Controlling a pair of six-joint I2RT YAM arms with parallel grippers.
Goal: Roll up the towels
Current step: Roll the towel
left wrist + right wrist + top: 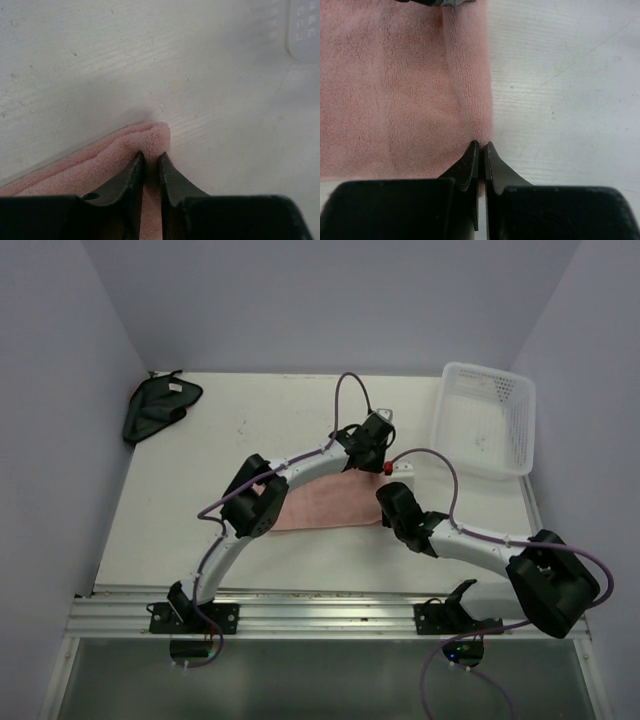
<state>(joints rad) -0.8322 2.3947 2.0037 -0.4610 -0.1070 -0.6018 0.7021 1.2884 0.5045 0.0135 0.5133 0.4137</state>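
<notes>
Since a roll has to begin evenly from one end, both arms stand at the right short edge of the pink towel (325,505), which lies flat in the middle of the worktop (220,440). The left gripper (151,157) is at the far corner of that edge, its jaws nearly closed with a fold of pink cloth pinched between them. The right gripper (481,145) is at the near corner, its jaws pressed together on the hem. Holding the two corners at once probably lets the edge be turned over straight, not twisted. The dark cloth (158,405) waits crumpled in the far left corner, well apart, and the white basket (485,420) stands at the far right, not touched.
</notes>
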